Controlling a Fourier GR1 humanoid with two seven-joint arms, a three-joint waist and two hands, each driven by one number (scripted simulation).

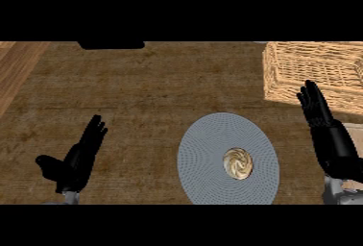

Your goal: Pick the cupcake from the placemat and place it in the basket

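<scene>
Head view shows the cupcake [237, 163] sitting on the round grey placemat [205, 158], just left of the right hand [333, 139], whose fingers are straight and hold nothing. Beyond that hand's fingertips stands the wicker basket [312, 72], at the bench's [142, 96] far right. Well left of the placemat, the left hand [74, 163] is open too, fingers extended, thumb spread.

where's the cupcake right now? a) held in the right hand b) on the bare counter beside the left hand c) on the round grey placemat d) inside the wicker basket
c: the cupcake sits on the grey placemat, with both hands open and apart from it.
</scene>
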